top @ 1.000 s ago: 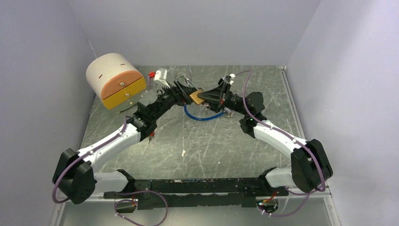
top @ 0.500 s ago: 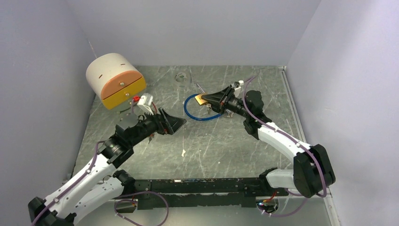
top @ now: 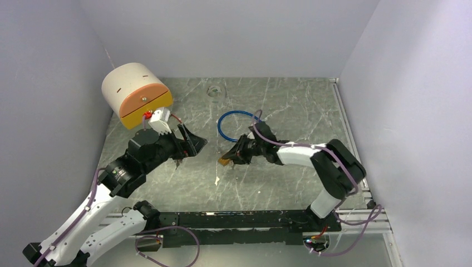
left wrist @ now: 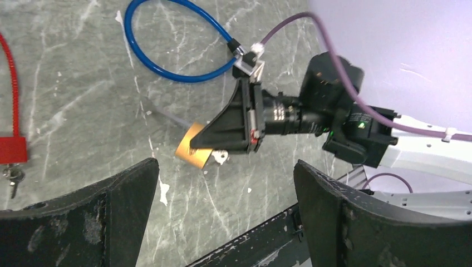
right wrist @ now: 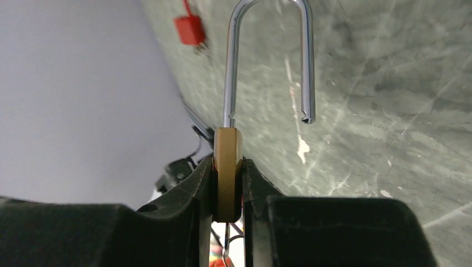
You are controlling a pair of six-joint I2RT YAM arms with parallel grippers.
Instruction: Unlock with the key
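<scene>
The brass padlock (right wrist: 227, 150) sits edge-on in my right pincer (top: 232, 154), which is clamped on its body low over the middle of the worktop (top: 289, 111); the shackle (right wrist: 231, 67) has one leg free of the body, so I judge the unlocking done and the setting-down left. My left pincer (left wrist: 225, 211) hangs wide apart with nothing in it, well back from the lock. To do this well I would lower until the body rests flat, keep the shackle away from the blue cable loop (left wrist: 183, 79), then let go gently. A silver tab (left wrist: 219, 159) at the body's base may be the key; I cannot be sure.

Count: one brass padlock; one blue loop; one red cable lock (left wrist: 12, 149) with small keys (left wrist: 12, 177) beside it, number unclear; one drum-shaped box (top: 135, 94); two pincers.
</scene>
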